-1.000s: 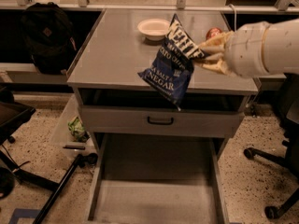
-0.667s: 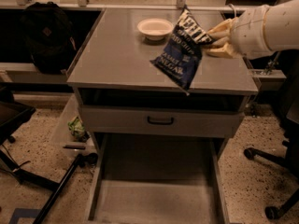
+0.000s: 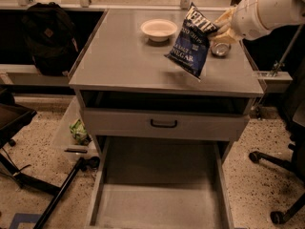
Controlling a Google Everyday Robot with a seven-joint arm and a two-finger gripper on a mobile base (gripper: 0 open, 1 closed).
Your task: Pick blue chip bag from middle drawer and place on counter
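The blue chip bag (image 3: 191,42) hangs tilted above the right half of the counter (image 3: 124,63), its lower corner close to the surface. My gripper (image 3: 220,26) comes in from the upper right on a white arm and is shut on the bag's black-and-white top edge. The middle drawer (image 3: 157,194) is pulled out below, its grey floor bare.
A white bowl (image 3: 158,29) stands at the back of the counter, left of the bag. A small round can (image 3: 220,48) lies under my gripper. A drawer front with a black handle (image 3: 163,123) sits under the counter. A black backpack (image 3: 47,35) is at left, chair legs (image 3: 274,163) at right.
My gripper has carried the bag back, from over the counter's front edge to above the right rear of the counter.
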